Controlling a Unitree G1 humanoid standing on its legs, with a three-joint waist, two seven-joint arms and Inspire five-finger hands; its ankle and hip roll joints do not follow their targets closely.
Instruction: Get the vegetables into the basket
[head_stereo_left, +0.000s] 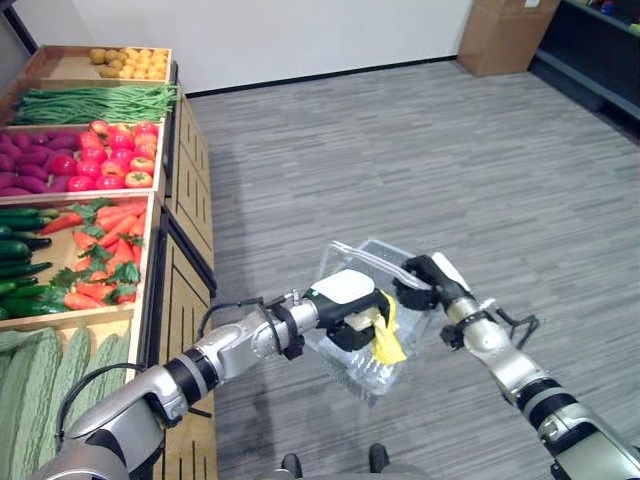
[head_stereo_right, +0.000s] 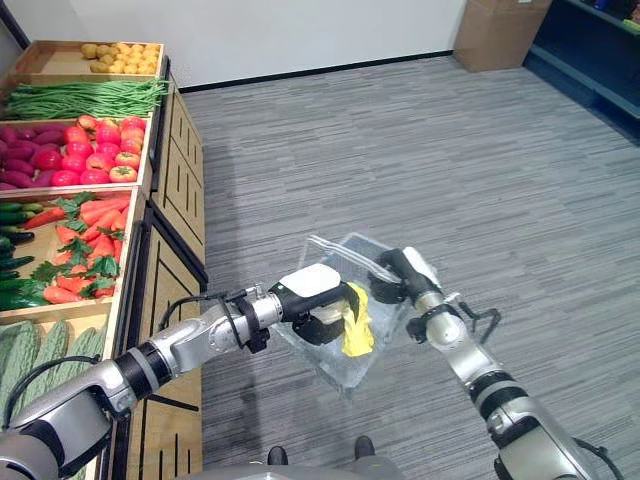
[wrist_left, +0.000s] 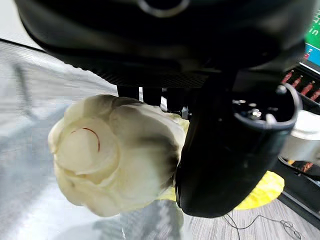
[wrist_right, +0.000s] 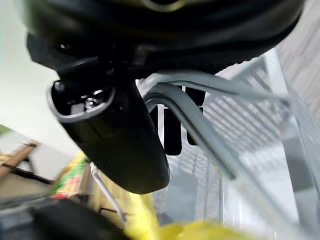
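Inside basket (head_stereo_left: 345, 268), left hand (head_stereo_left: 352, 305) clutching cabbage (wrist_left: 115, 152), right hand (head_stereo_left: 425, 275) gripping handles (wrist_right: 200, 107)

Grey plank-patterned floor (head_stereo_left: 420, 160) fills the centre; white wall (head_stereo_left: 300, 35) along the top; wooden produce stand (head_stereo_left: 185, 200) at left; cardboard box (head_stereo_left: 508, 35) upper right.

Silver-grey arms, black bands, dark hands

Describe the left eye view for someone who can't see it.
The left robot hand holds a pale cabbage inside a clear basket, whose handle the right robot hand grips. A stand of vegetables is at left.
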